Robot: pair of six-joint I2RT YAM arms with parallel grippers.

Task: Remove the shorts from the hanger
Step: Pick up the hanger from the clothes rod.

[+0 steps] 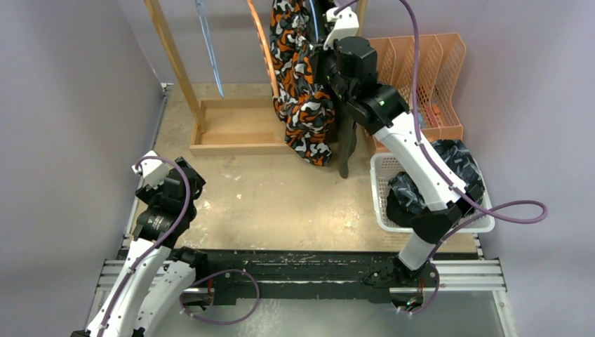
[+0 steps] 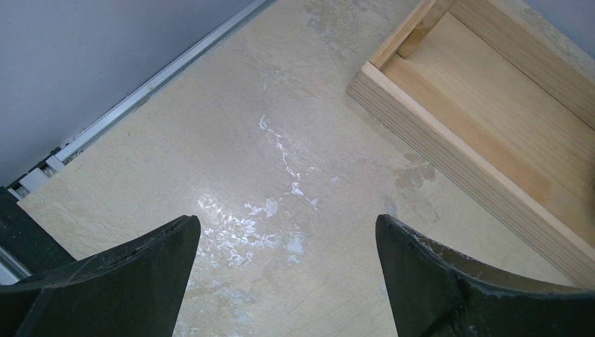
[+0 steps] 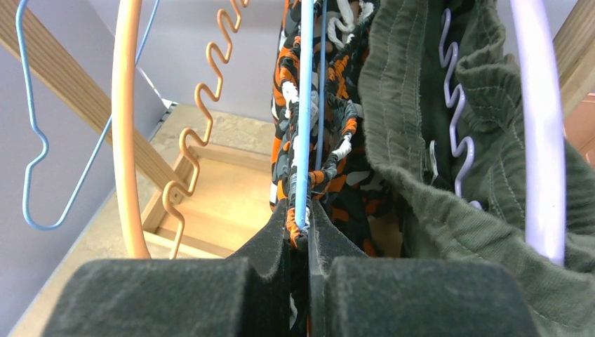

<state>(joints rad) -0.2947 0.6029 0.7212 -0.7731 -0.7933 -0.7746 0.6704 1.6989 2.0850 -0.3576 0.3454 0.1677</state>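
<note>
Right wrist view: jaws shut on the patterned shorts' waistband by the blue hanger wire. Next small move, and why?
Probably a slow pull down and away with the right gripper, to slide the orange-black-white shorts off the blue hanger. Its jaws are shut on the waistband right at the wire, so watch the hanger isn't dragged along.

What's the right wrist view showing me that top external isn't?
Right wrist only: right claw shut on the waistband of the blotch-patterned shorts, with the blue hanger wire between its fingers; lilac hanger inside the olive shorts. Top external only: white basket holding dark shorts. Both: the blotch-patterned shorts and wooden rack.
</note>
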